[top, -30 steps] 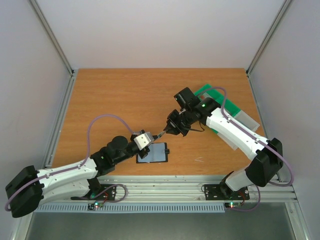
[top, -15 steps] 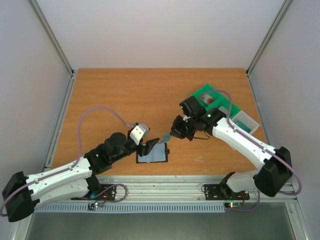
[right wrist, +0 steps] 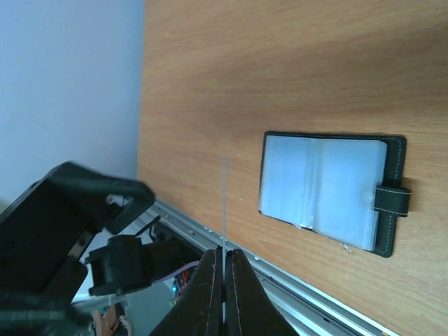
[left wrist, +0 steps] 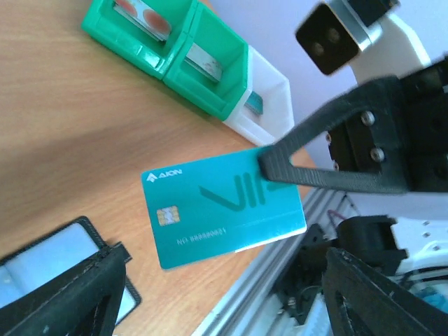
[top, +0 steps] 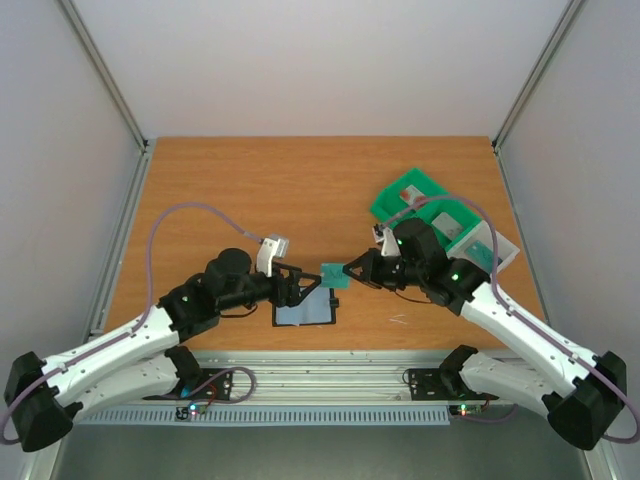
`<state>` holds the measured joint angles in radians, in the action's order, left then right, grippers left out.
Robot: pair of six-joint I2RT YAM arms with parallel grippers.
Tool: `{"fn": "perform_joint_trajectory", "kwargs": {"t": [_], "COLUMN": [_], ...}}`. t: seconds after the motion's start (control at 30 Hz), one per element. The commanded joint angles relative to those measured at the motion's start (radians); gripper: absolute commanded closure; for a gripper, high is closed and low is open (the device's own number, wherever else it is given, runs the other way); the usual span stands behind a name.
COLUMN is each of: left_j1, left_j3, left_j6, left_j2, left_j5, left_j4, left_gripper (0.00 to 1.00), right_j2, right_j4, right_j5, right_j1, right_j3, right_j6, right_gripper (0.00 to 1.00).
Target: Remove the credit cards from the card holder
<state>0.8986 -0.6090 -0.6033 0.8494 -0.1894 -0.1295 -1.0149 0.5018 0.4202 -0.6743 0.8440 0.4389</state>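
Observation:
A teal-green credit card [left wrist: 224, 206] hangs above the table, pinched at one edge by my right gripper [right wrist: 224, 252], which is shut on it. In the right wrist view the card [right wrist: 224, 203] shows edge-on as a thin line. In the top view the card [top: 333, 275] sits between the two grippers. My left gripper [top: 312, 285] stands open just left of the card, not touching it; its fingers [left wrist: 63, 301] frame the card from below. The card holder [top: 305, 312] lies open on the table, blue-grey lining up [right wrist: 329, 192].
A green compartmented tray [top: 410, 190] with a white section [top: 490, 250] stands at the back right; a pale card with red marks [left wrist: 140, 10] stands in one compartment. The table's metal front rail [top: 330, 370] runs close below the card holder.
My left gripper has opened and let go of the teal card. My right gripper has closed on it and now holds it alone, after moving nearer the front.

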Motion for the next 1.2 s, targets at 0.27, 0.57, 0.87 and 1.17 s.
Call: {"fn": "perform_joint_trajectory", "kwargs": {"t": [0.27,0.57,0.87,1.17], "left_j1": [-0.127,-0.128,-0.127,-0.126], "left_j3": [0.059,0.089,0.145,0.135], "left_j6": [-0.295,-0.436,-0.538,-0.549], "left_j2": [0.043,0.106,0.172,0.218], "left_j5": [-0.264,-0.347,-0.373,-0.36], "left_j4": [0.272,0.509,0.722,0.77], "left_gripper": [0.22,0.58,1.0,1.0], "right_j2": [0.218,0.249,0.303,0.36], "right_j4": [-0.23,-0.284,-0.211,-0.25], "right_j5": [0.025,0.048,0.047,0.08], "right_j1": [-0.002,-0.001,-0.001,-0.002], "right_j3": [-0.09,-0.11,-0.144,-0.225], "right_j6": [0.031,0.1,0.119,0.2], "right_gripper": [0.99,0.99,0.7,0.64]}}
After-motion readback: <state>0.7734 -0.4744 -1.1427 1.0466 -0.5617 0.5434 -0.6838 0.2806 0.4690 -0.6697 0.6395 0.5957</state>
